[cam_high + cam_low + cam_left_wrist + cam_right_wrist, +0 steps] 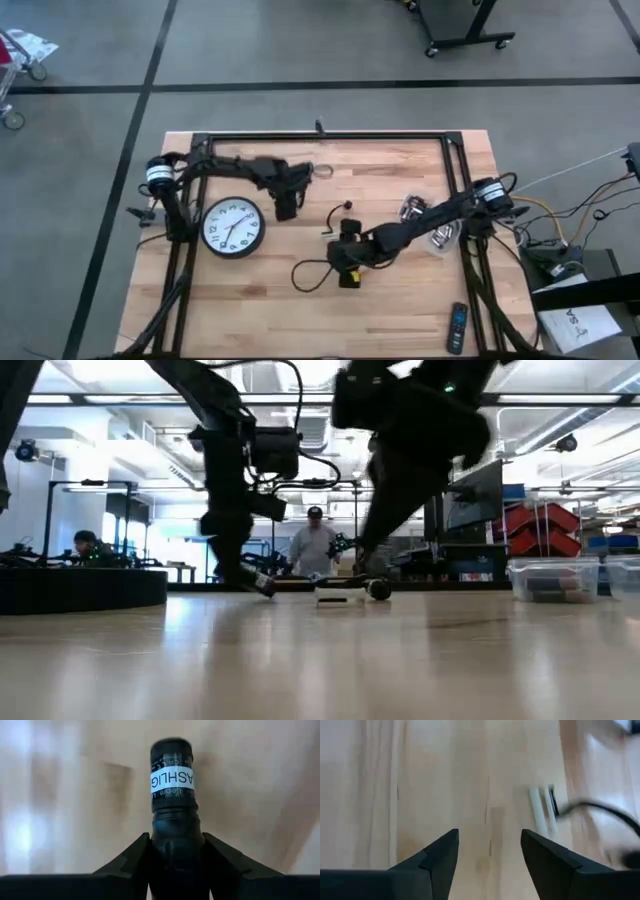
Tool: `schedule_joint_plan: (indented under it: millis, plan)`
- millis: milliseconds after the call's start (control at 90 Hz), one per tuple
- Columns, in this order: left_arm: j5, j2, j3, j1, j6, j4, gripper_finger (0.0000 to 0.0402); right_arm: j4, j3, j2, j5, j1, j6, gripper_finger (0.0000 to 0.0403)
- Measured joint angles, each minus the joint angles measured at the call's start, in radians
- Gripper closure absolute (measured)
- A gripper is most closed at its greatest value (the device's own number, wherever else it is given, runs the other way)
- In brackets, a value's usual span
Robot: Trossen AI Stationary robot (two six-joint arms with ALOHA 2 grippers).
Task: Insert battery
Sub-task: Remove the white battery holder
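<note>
The left gripper (175, 855) is pinching a black flashlight (172, 785) between its fingers, holding it above the bench (400, 300) just right of the clock (232, 227). The right gripper (490, 852), fingers spread and empty, is hovering near mid-bench. I cannot make out a battery. Likely step: fetching it; next, the right gripper needs to locate and pinch one.

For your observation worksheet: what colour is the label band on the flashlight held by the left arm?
White with black lettering, on the black flashlight; the left wrist view shows it best.
</note>
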Motion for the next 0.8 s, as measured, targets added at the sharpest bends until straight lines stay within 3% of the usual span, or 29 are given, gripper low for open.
schedule_joint_plan:
  millis: [189, 367, 489, 800]
  plan:
    - [-0.015, -0.030, -0.117, -0.153, -0.099, 0.116, 0.0271, -0.047, -0.035, 0.000, 0.015, -0.001, 0.014, 0.0204]
    - [-0.088, -0.032, -0.165, -0.242, -0.180, 0.266, 0.0271, -0.085, -0.050, 0.000, 0.161, -0.023, -0.015, 0.0204]
    - [-0.100, -0.031, -0.176, -0.255, -0.227, 0.313, 0.0271, -0.094, -0.054, 0.000, 0.242, -0.067, -0.085, 0.0204]
    - [-0.088, -0.026, -0.179, -0.257, -0.279, 0.393, 0.0265, -0.078, -0.098, 0.000, 0.243, -0.259, -0.207, 0.0203]
